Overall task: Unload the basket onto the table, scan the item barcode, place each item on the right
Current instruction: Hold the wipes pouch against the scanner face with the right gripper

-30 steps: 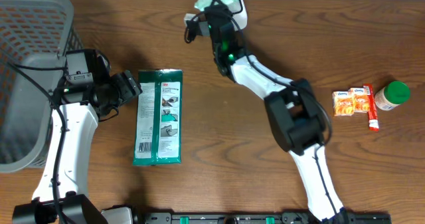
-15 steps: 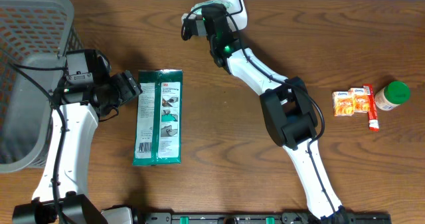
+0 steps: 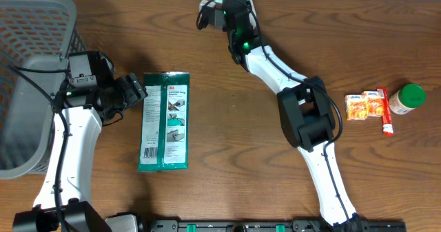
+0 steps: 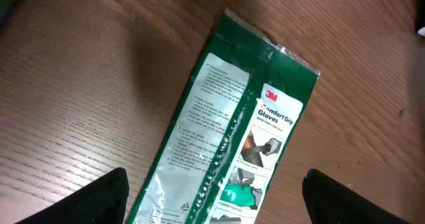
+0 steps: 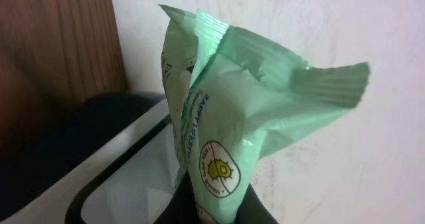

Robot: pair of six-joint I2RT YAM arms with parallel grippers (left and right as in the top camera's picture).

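**Right claw at the scanner, pouch in grip**

Found the right gripper (image 5: 214, 209) pinched almost fully closed on the bottom end of the pale green pouch (image 5: 226, 111). Held the pouch upright in the wrist view, with the crimped top seal flared above and a round yellow logo toward the lens. Saw no barcode on that face; presumably on a hidden side.

Judged the pouch light, soft and crinkly, a thin film apt to fold or slide under a loose pinch. Best taken at a flat sealed end, as here, leaving the printed panels free to face the glass.

Placed the pouch directly above the claw and close beside the scanner (image 5: 116, 181), with its dark-framed window down and left, at the table's far edge by the wall. Could not tell whether squarely over the glass.

Noted the left gripper (image 4: 229, 201) spread wide, gripping nothing, poised over the green glove pack (image 4: 249, 117) lying flat on the wood. Logged a grey basket (image 3: 27, 25) at far left, and small packets (image 3: 365, 106) and a green-capped jar (image 3: 406, 98) well apart at right.
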